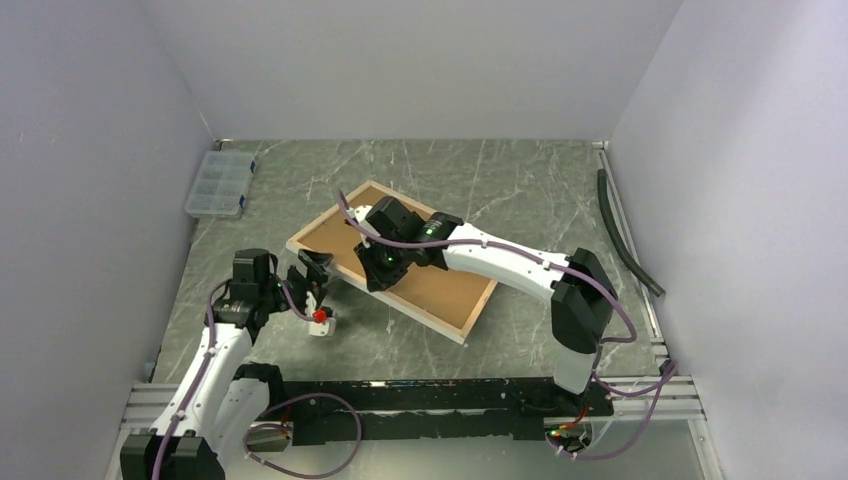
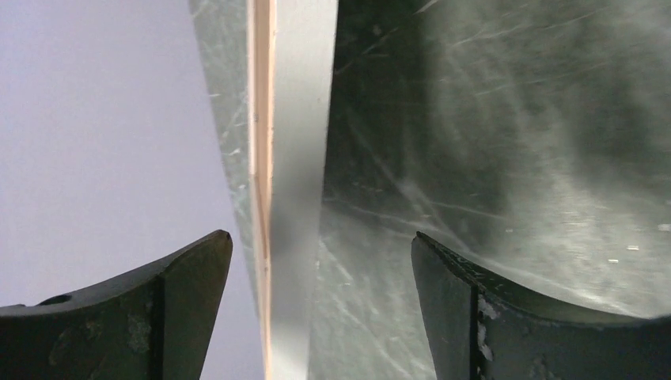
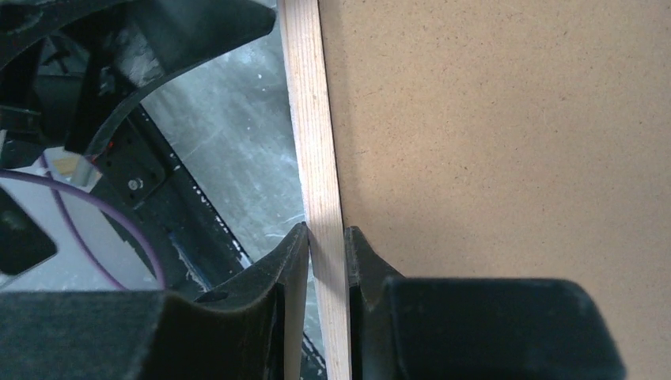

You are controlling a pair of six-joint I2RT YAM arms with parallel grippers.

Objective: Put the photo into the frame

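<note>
The desk (image 1: 520, 180) is left open along the top and at lower right of the top view. The middle's taken up by the frame (image 1: 432, 320), with the right arm (image 1: 500, 258) stretched across it. A plastic organizer box (image 1: 220, 183) is parked upper left, a black hose (image 1: 625, 240) far right.

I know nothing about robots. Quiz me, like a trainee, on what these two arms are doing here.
1. True or false: the right gripper pinches the frame by its wooden rim.
2. What faces up? A) glass front B) brown backing panel C) cloth cover
3. Fill in: the jaws of the left gripper stand ____.
Key: 1 true; 2 B; 3 open.
</note>
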